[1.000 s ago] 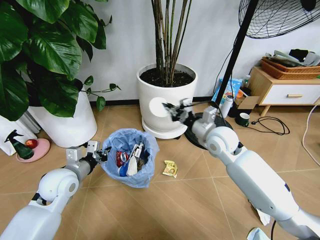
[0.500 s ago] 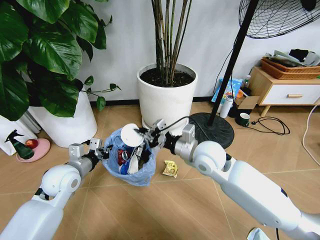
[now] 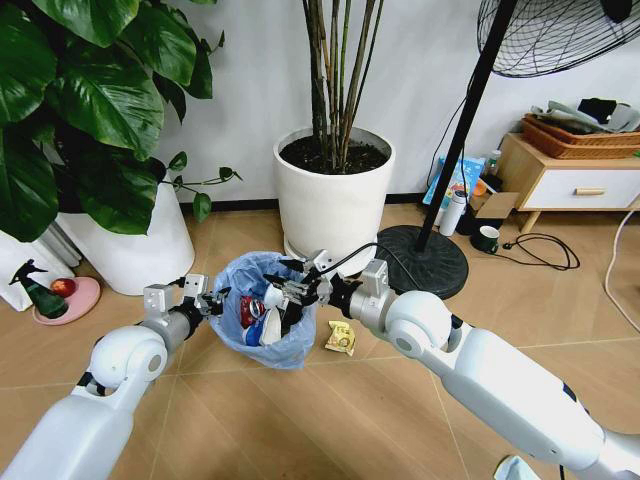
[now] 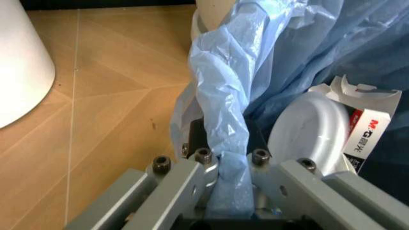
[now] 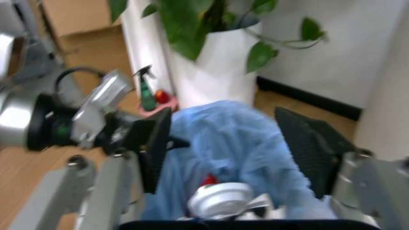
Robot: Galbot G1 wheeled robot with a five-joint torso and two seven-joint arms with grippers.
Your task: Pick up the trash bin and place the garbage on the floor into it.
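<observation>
one bin (image 3: 262,318), perhaps five scraps inside

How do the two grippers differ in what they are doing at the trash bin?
The left gripper is shut on the trash bin, pinching its blue bag at the rim; the right gripper is open over the bin's mouth, holding nothing. The left sits at the bin's side, the right above the white lid. Both are at the bin.

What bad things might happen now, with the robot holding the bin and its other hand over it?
The left pincer grips the trash bin only by its thin blue bag, which might tear or slip off.

The bin still has plenty of room, but the white lid lies on top of the pile under the open right pincer and might slide out.

A yellow wrapper on the floor beside the bin may get overlooked.
</observation>
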